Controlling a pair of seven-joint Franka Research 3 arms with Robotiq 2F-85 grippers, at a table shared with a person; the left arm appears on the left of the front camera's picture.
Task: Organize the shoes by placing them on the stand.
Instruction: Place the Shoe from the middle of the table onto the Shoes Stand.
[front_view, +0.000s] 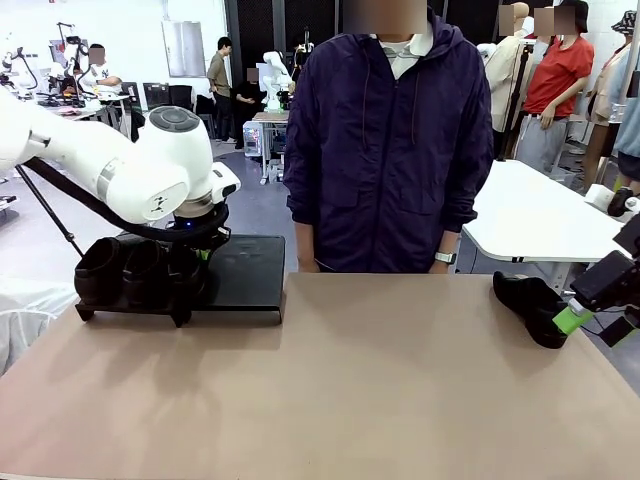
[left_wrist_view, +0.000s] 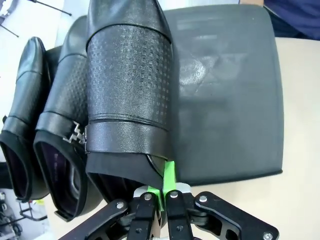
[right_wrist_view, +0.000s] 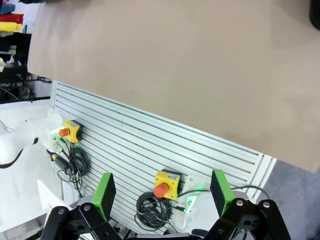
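Observation:
Three glossy black shoes stand side by side on the left part of the black stand (front_view: 246, 276). In the left wrist view, my left gripper (left_wrist_view: 167, 186) is shut, its green pads pinching the thin heel rim of the rightmost shoe (left_wrist_view: 130, 90), which rests on the stand (left_wrist_view: 230, 100) beside the other two shoes (left_wrist_view: 55, 110). In the front view the left gripper (front_view: 202, 252) is at the top of the rightmost of those shoes. A fourth shoe (front_view: 528, 303) lies on the table at the far right. My right gripper (front_view: 578, 316) hovers just right of it, open (right_wrist_view: 162, 191) with nothing between its fingers.
A person in a dark jacket (front_view: 385, 140) stands at the far edge of the tan table (front_view: 340, 390). The stand's right half is bare. Off the table's edge, the right wrist view shows slatted aluminium (right_wrist_view: 150, 145) with yellow stop buttons (right_wrist_view: 166, 182) and cables.

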